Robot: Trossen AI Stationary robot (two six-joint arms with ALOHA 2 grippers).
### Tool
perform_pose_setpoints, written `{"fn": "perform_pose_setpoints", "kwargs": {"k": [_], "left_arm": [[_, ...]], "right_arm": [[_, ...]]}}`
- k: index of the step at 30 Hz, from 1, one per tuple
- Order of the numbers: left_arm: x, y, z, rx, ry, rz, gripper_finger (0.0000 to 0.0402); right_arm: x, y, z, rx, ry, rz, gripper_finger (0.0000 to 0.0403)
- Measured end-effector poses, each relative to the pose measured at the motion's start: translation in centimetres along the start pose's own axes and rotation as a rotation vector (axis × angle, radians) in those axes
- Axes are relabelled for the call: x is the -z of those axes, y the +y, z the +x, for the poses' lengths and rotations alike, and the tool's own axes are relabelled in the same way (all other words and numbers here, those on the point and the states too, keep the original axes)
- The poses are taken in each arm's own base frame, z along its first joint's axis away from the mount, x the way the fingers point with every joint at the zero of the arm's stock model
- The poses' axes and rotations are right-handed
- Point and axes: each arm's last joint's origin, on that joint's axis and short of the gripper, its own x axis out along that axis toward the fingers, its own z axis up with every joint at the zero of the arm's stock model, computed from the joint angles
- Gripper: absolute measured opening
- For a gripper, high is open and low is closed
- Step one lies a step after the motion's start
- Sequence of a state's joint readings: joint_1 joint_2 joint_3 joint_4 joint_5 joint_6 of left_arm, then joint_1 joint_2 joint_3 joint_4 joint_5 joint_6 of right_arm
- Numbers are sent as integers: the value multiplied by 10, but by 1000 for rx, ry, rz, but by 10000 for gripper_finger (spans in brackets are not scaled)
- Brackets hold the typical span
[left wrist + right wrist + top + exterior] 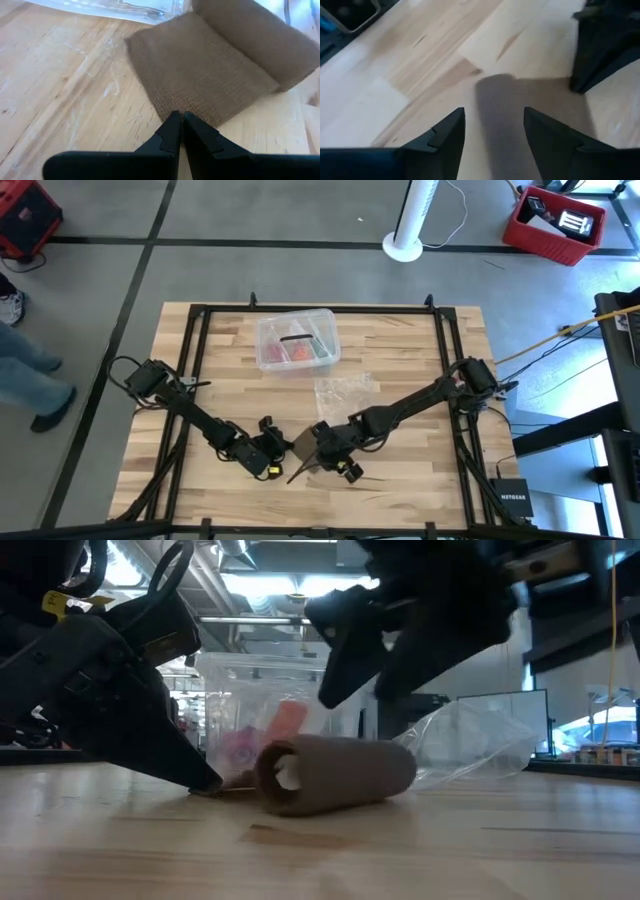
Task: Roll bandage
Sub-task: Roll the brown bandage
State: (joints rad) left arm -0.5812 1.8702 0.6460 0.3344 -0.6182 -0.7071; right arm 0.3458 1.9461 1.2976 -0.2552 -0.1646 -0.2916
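Desk (pixel 200 370) of pale wood planks, carrying, from largest to smallest: a clear plastic box (pixel 296 340) near the far edge, a crinkled clear bag (pixel 344 391) toward the centre, and the bandage (pixel 335 774) near the front edge, mostly rolled into a tube with a short flat tail. Left claw (pixel 179 131), jaws pressed together, pins the tail's free edge to the desk. Right claw (pixel 494 131), jaws standing apart and holding nothing, hovers just above the roll. Risks, as judged: should the left claw slip off the tail, the springy fabric could unwind; a lopsided push from the right claw could skew the roll or send it toward the front edge.
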Motion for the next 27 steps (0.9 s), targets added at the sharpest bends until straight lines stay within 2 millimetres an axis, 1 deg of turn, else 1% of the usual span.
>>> {"fn": "perform_pose_setpoints", "kwargs": {"k": [2,6,10,11,13,15,16,18,20,22,25,27], "left_arm": [[0,0,0,1,0,0,15],[0,0,0,1,0,8,15],[0,0,0,2,1,17,15],[0,0,0,2,1,23,15],[0,0,0,2,1,26,15],[0,0,0,2,1,12,15],[0,0,0,2,1,6,15],[0,0,0,2,1,6,15],[0,0,0,2,1,6,15],[0,0,0,0,-1,3,15],[-1,0,0,-3,-6,3,15],[-1,0,0,-4,-8,4,15]], "right_arm": [[1,-4,5,6,-18,4,202],[16,-5,22,-5,50,19,202],[13,-5,22,-2,23,19,202],[13,-5,20,-5,34,27,202],[12,-1,8,-25,69,85,202],[11,8,-10,-80,130,169,202],[13,15,-17,-103,173,184,202],[18,28,-23,-100,243,174,202],[23,39,-20,-67,239,127,202],[29,46,-11,-51,163,77,202],[41,48,6,50,26,16,202],[47,48,12,90,-15,-7,202]]}}
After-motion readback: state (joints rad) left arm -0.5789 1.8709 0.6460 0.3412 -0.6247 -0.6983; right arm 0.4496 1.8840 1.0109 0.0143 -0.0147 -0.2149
